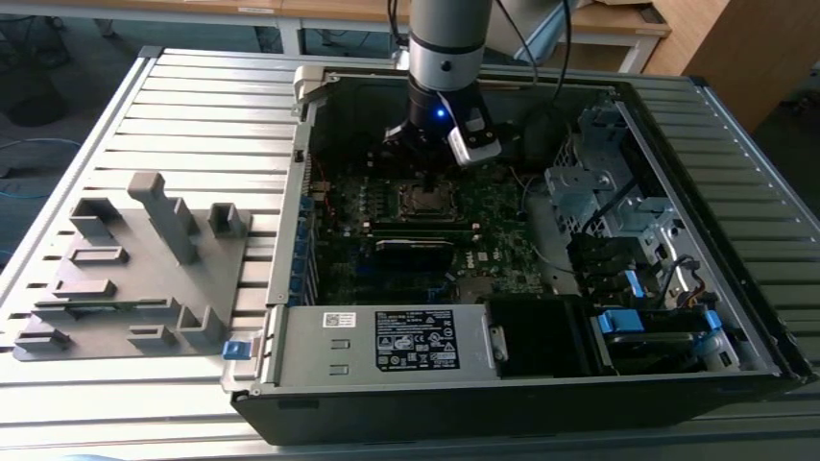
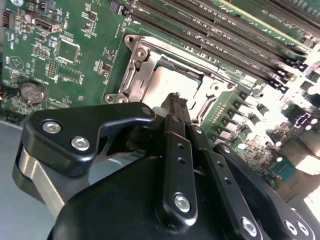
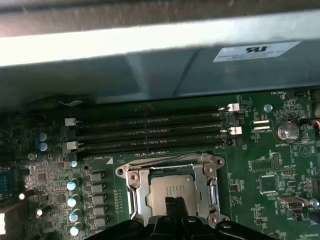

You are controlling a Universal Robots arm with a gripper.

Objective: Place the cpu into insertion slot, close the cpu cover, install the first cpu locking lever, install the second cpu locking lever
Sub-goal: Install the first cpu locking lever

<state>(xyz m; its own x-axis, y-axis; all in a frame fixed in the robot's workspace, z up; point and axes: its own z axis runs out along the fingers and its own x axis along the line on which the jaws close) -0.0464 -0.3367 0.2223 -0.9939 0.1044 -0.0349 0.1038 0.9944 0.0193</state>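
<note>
Starting from the exterior view's left, a grey holder (image 1: 134,274) with several pockets lies on the slatted table (image 1: 192,106), near its left edge. Beside it stands the open computer case (image 1: 539,394), with the green board (image 1: 397,240) on its floor and the power supply box (image 1: 384,341) along its near edge.

The arm reaches down into the case near its far edge, and the gripper (image 1: 423,178) hangs just above the socket (image 1: 425,200), about in the middle of the board. In both wrist views the fingertips (image 2: 176,102) stand close together, almost touching, and I see nothing held between them; they point at the chip and seem very near to it or on it.

The chip (image 3: 172,189) already lies flat inside the socket (image 3: 131,176), so I judge the first step is done. The metal cover frame (image 3: 170,164) appears to lie down around the chip, with the chip showing through its window, so it looks closed. The two levers I cannot make out with certainty; whether they are locked I cannot tell, so this part of the work is probably left.

On the board's side toward the power supply box run the long memory slots (image 3: 150,132).
</note>
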